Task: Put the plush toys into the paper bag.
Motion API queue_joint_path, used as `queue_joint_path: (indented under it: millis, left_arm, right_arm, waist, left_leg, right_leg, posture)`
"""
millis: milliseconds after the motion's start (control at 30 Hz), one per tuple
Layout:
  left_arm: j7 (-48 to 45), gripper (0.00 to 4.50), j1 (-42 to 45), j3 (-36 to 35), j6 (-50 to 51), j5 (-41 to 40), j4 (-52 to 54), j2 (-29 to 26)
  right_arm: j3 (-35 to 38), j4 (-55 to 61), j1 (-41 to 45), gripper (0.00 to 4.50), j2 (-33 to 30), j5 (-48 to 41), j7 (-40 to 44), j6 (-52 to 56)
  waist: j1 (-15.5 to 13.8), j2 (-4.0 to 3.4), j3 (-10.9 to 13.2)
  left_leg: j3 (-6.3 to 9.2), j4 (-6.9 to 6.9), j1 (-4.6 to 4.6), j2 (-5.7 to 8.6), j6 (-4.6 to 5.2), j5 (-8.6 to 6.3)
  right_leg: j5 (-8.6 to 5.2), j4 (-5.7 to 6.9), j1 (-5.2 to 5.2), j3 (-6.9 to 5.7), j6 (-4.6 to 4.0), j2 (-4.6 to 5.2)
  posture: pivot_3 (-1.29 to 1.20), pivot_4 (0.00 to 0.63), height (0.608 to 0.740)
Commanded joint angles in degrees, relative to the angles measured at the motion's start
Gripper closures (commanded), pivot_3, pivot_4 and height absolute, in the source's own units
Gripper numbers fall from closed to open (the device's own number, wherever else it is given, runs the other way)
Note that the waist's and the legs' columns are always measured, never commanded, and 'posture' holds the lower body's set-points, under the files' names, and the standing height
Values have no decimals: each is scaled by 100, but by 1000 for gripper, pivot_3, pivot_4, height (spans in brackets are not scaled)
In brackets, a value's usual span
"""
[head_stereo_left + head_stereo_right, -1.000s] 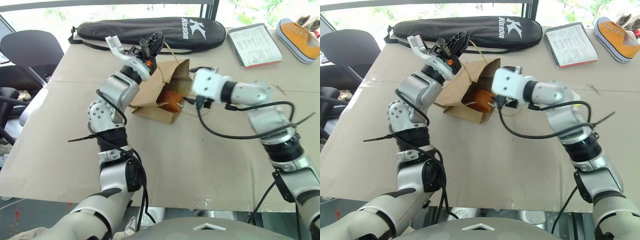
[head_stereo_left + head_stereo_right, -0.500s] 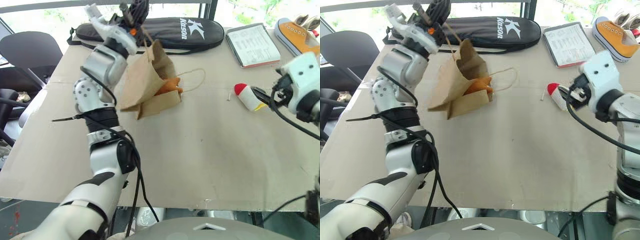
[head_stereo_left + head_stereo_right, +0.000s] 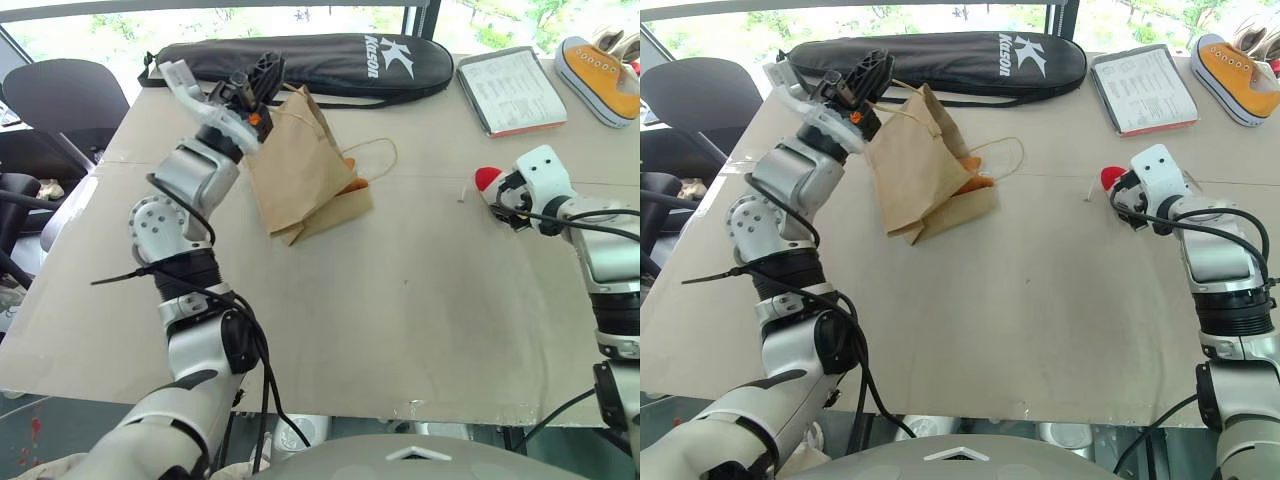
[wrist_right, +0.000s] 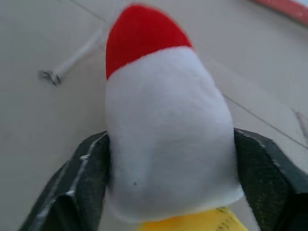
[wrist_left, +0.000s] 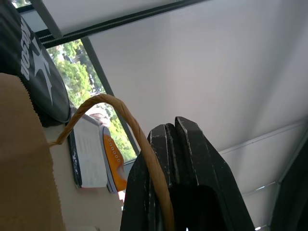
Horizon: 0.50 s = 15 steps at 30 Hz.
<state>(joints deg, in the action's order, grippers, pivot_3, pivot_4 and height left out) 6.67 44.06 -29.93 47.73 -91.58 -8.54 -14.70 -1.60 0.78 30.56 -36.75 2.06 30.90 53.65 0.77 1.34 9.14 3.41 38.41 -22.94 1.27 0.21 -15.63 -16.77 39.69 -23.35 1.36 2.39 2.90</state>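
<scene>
While lying on the table [image 3: 400,300] by the right edge, white plush toy [image 4: 168,134], red-topped with yellow at its base, sits between the right gripper [image 4: 168,187] fingers, touching both. Brown paper bag [image 3: 300,165] hangs by one handle [image 5: 139,139] from the closed left gripper [image 3: 255,80], lower and more upright than half a second ago; right gripper now around the toy.
</scene>
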Motion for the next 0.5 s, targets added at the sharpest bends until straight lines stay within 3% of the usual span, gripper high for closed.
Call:
queue_joint_path:
  millis: [33, 67, 100, 200, 333, 500]
  left_arm:
    - [-17, 4500, -153, -88, 153, -344, 446, -294]
    - [-88, 4500, -233, -65, 265, -385, 484, -428]
    - [-136, 4500, -281, -39, 336, -411, 508, -515]
    - [-267, 4500, -298, 37, 578, -543, 486, -706]
    - [-542, 4500, -205, 314, 899, -768, 449, -797]
    - [-1017, 4500, 23, 733, 1229, -928, 399, -832]
  right_arm:
    - [131, 185, -40, 2783, -147, -55, 13, -239]
    - [156, 318, -79, 3461, -173, -95, 53, -340]
    - [174, 401, -103, 3819, -195, -125, 86, -416]
    - [429, 1143, 149, 4411, 182, -588, 225, -1229]
    - [-65, 1453, 845, 4463, 651, -612, 204, -1742]
    - [-940, 379, 1287, 4463, 614, 157, 205, -2922]
  waist:
    - [1, 0, 0]
    - [2, 0, 0]
    - [2, 0, 0]
    - [30, -1, 1]
    - [109, -3, 2]
    - [62, 18, -8]
  left_leg:
    - [0, 2, 0, 0, 0, 0]
    - [0, 4, 0, 0, 0, 0]
    - [-1, 6, 1, 0, 0, 0]
    - [-2, 12, 1, 0, -1, 1]
    - [-5, 11, 3, -9, -3, 2]
    - [13, 11, 2, 0, -3, 2]
  right_leg:
    - [0, 1, 0, -1, 0, 0]
    - [0, 3, 0, 0, 0, 0]
    - [0, 3, 0, 0, 0, -1]
    - [0, 7, 1, 0, 0, -3]
    - [0, 13, -2, 3, 0, -15]
    - [0, 9, 3, -12, 0, -7]
  posture:
    - [0, 150, 740]
    - [0, 150, 740]
    - [0, 150, 740]
    - [0, 150, 740]
    - [0, 150, 740]
    - [0, 150, 740]
